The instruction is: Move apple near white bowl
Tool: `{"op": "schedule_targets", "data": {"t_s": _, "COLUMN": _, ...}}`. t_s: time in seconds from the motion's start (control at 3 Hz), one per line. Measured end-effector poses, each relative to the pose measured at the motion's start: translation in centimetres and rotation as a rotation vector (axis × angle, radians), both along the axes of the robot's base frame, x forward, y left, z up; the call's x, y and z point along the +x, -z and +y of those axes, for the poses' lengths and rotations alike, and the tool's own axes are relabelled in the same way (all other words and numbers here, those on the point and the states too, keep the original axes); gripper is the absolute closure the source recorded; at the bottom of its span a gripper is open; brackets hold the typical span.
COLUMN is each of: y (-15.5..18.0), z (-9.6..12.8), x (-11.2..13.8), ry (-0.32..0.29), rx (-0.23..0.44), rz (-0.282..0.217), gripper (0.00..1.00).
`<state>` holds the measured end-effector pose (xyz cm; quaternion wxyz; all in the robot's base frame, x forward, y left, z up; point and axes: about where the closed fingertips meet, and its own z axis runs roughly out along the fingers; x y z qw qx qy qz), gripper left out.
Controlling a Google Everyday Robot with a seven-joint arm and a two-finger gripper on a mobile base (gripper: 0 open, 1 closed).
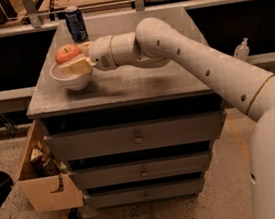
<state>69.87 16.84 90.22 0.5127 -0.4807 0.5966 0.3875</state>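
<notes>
A red-orange apple [66,54] is at the fingers of my gripper [73,59], right over the white bowl [69,78]. The bowl sits on the left part of the grey cabinet top [139,81]. The gripper comes in from the right and is opening by the apple. The cream fingers [78,67] cover part of the bowl's rim and the apple's underside. I cannot tell whether the apple touches the bowl.
A dark blue drink can [76,24] stands behind the bowl at the back left of the top. My white arm [191,59] stretches across the top from the right. A cardboard box [46,179] sits on the floor at the left beside the drawers [138,137].
</notes>
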Motion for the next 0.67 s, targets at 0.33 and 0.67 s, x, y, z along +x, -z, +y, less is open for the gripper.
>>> {"op": "schedule_targets", "data": {"t_s": 0.33, "y": 0.03, "z": 0.29, "x": -0.11, "ry": -0.005, "rx": 0.0, "rz": 0.001, "gripper": 0.36}}
{"op": "schedule_targets", "data": {"t_s": 0.67, "y": 0.05, "z": 0.57, "x": -0.22, "ry": -0.009, "rx": 0.001, "rz": 0.001, "gripper": 0.12}}
